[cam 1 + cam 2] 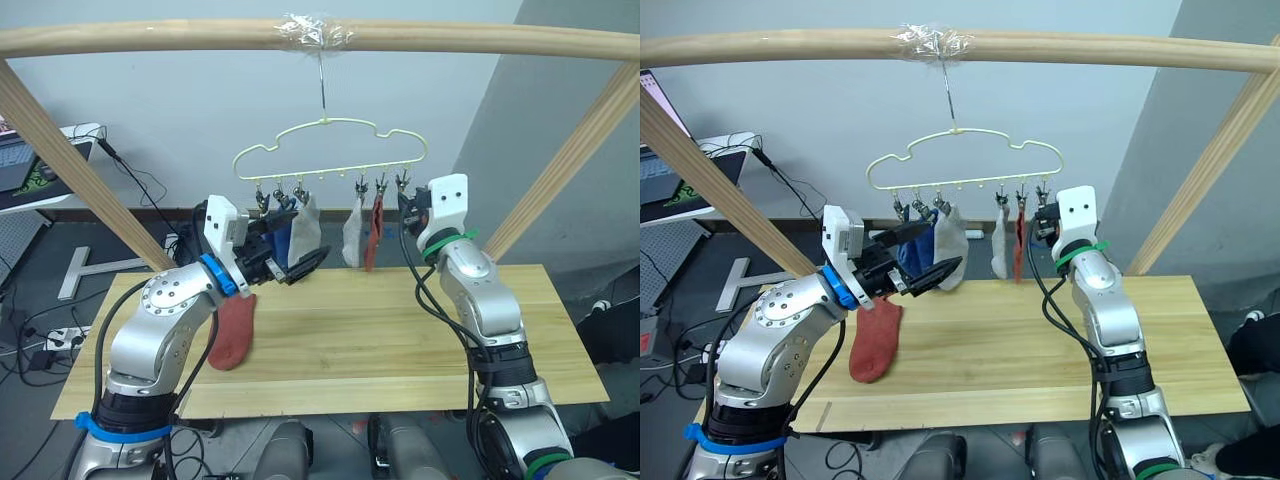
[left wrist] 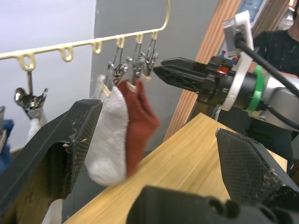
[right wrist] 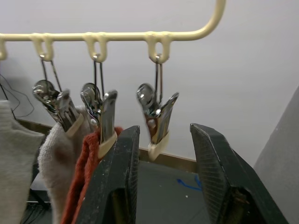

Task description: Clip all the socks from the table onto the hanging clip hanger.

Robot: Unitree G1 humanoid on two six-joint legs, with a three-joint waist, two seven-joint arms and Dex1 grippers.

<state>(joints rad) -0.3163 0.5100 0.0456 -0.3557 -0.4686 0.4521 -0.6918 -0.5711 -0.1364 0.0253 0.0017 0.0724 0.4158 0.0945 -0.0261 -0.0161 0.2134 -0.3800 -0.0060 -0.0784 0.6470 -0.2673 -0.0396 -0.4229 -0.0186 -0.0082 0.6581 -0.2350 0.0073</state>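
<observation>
Item: pale yellow-green wavy wire clip hanger (image 1: 330,150), hooked by a taped spot onto a round pale wooden pole frame (image 1: 150,38) that spans above the long light-wood plank table (image 1: 400,335).

Socks on the hanger, four counted: one blue knit sock (image 1: 912,250) and one light grey knit sock (image 1: 952,245) at the robot's left end; a second light grey sock (image 1: 354,235) and one rust-red knit sock (image 1: 374,232) toward the right end.

Socks on the table, one counted: a second rust-red sock (image 1: 232,330), lying flat near the left edge, partly behind the left arm.

Free clips: the rightmost dark metal clip (image 3: 156,119) hangs bare.

Left gripper (image 1: 292,262): fingers spread wide, holding nothing, just beside the blue sock.

Right gripper (image 3: 163,163): fingers parted, empty, flanking the bare clip without touching it.

Surroundings: laptop (image 1: 18,160) and cables (image 1: 45,330) at far left.
</observation>
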